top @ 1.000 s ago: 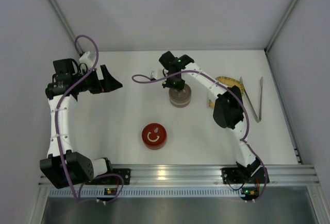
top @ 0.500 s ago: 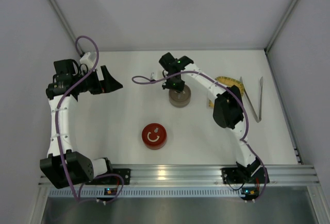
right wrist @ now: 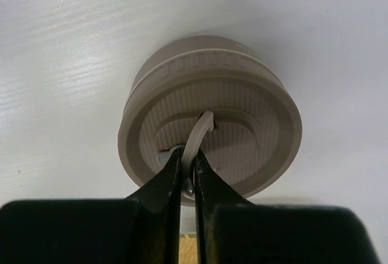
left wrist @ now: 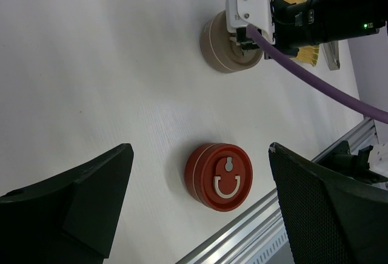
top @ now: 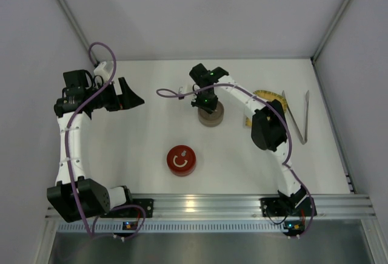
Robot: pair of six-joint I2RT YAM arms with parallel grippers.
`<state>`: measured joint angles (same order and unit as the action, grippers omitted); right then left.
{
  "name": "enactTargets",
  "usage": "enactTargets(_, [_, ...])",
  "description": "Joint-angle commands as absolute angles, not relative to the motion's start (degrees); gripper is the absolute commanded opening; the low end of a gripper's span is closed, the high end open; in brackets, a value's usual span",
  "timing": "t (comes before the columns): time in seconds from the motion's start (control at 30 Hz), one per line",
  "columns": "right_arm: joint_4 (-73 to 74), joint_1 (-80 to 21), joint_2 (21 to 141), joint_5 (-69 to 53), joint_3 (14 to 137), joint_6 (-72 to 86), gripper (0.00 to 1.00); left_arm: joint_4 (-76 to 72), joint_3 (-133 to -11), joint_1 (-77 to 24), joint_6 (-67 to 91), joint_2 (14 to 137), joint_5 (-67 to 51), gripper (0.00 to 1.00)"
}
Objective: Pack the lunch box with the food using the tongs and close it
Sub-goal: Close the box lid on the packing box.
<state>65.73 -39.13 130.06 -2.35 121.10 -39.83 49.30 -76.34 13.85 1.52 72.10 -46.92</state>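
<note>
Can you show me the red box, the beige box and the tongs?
Red box (left wrist: 219, 176): left wrist view, middle of its lid.
Beige box (right wrist: 242, 103): right wrist view, ribbed top of its lid.
Tongs (top: 306, 117): top view, halfway along the outer leg.

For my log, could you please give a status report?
Right tool shut on handle of beige box. Left tool open, empty. Tongs untouched beside mat. Nothing blocking.

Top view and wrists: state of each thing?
Beige container: closed, lid handle raised.
Right gripper: shut on lid handle.
Red container: closed, handle flat.
Tongs: lying on table, untouched.
Left gripper: open, empty.
Yellow mat: flat, partly hidden by right arm.
</note>
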Motion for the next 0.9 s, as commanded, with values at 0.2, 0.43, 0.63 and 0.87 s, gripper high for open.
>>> enactTargets(0.2, [63.11, -36.30, 125.34, -10.63, 111.90, -25.95, 0.00, 49.22, -77.78, 14.24, 0.53, 69.61, -47.55, 0.98])
enactTargets(0.43, [61.26, -35.77, 121.38, -10.55, 101.97, -3.74, 0.00, 50.10, -78.05, 14.24, 0.79, 68.91, -46.32, 0.98])
enactTargets(0.63, [53.63, -35.60, 116.29, -14.14, 88.89, 13.50, 0.00, 50.19, -77.26, 14.24, 1.06, 68.56, -44.12, 0.98])
enactTargets(0.87, [48.17, -35.60, 111.28, -20.12, 81.22, 18.02, 0.00, 49.49, -76.12, 14.24, 1.14, 68.47, -43.86, 0.98])
